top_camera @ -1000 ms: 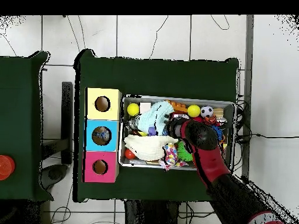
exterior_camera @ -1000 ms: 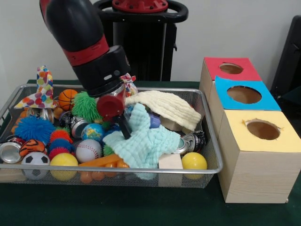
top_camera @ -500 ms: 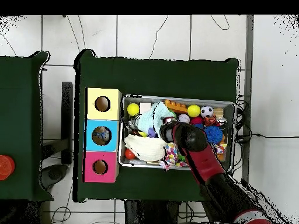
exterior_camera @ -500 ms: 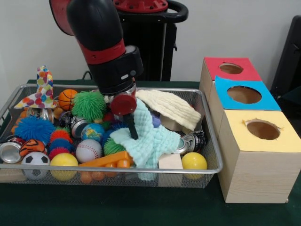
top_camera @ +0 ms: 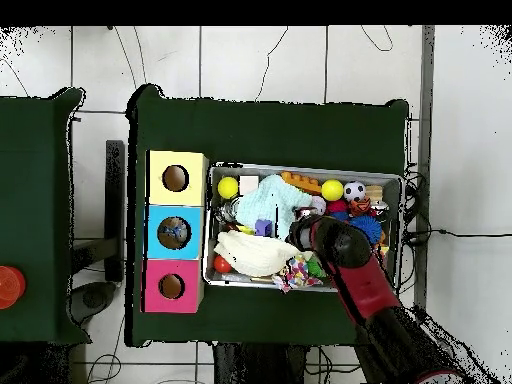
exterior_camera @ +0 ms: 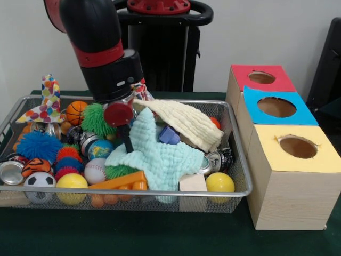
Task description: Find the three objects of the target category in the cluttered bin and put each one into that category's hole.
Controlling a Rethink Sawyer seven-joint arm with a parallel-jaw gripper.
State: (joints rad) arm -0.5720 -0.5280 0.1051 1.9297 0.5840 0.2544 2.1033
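While the arm reaches down into the cluttered bin (exterior_camera: pixel 234 188), its hand (exterior_camera: pixel 127 140) is low in the middle part, at the edge of the mint cloth (exterior_camera: pixel 157 158) — whether it is wide or narrow I cannot tell, because the red disc and the cloth cover it. Just behind the hand, toward the robot, sits the green spiky ball (exterior_camera: pixel 97 119), and the cream cloth (exterior_camera: pixel 184 122) lies beside it on the side of the boxes. One can (exterior_camera: pixel 10 172) lies far from the hand, at the end of the bin away from the boxes, close to the soccer ball (exterior_camera: pixel 40 186). Another can (exterior_camera: pixel 217 160) lies past the mint cloth on the boxes' side, near a yellow ball (exterior_camera: pixel 219 183). Beyond the bin's end stand the yellow box (exterior_camera: pixel 293 181), the blue box (exterior_camera: pixel 276 106) and the red box (exterior_camera: pixel 260 78) on the green worktop (exterior_camera: pixel 160 234) — each with a round hole on top.
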